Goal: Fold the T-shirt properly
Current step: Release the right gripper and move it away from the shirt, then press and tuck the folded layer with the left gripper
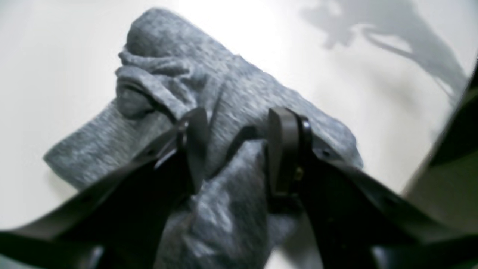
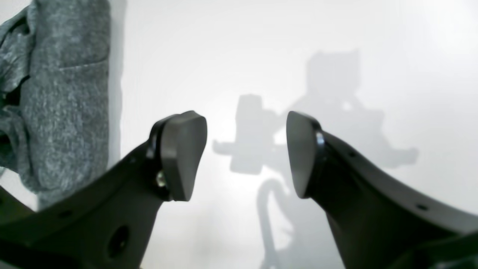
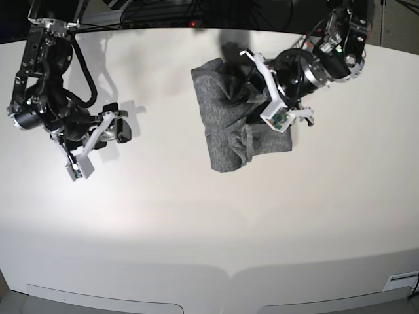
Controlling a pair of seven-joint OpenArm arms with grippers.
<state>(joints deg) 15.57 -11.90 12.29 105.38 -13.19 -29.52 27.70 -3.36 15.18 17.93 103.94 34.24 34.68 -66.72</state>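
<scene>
The left end effector (image 1: 237, 149) is part open and empty above the T-shirt (image 3: 232, 124), while the right end effector (image 2: 246, 153) is hanging wide open and empty, well apart.

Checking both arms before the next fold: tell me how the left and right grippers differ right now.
The left gripper holds nothing, jaws part open; the right gripper holds nothing, jaws wide apart. The left one sits over the shirt; the right one hangs over bare table, off to the shirt's side. Both have dark curved fingers.
</scene>
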